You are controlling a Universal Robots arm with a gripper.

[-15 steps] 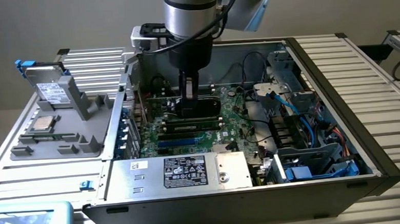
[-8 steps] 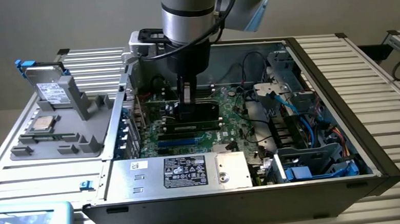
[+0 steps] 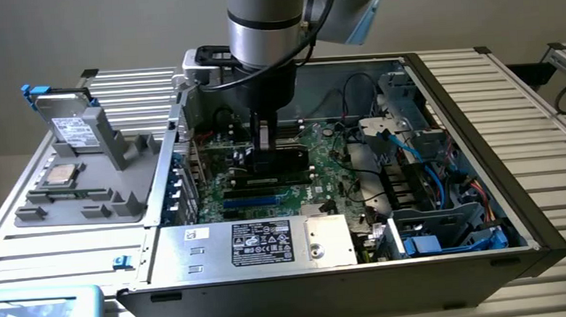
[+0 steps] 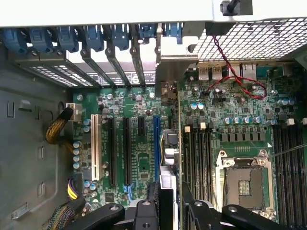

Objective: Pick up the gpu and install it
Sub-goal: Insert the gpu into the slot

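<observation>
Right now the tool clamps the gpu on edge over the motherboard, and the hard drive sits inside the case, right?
No: the exterior view shows the hard drive standing in the grey holder outside the case, on the exterior view's left. The tool does clamp the gpu on edge over the motherboard.

You have the open computer case (image 3: 319, 294) filling mid-frame, its green motherboard (image 3: 326, 149) facing up. At lower centre sits a silver power supply (image 3: 258, 243) with a black label. At left, a grey fixture (image 3: 101, 204) holds a hard drive (image 3: 68, 126) upright and a processor chip (image 3: 63, 174) lying flat. Blue cables (image 3: 438, 187) run at right.
</observation>
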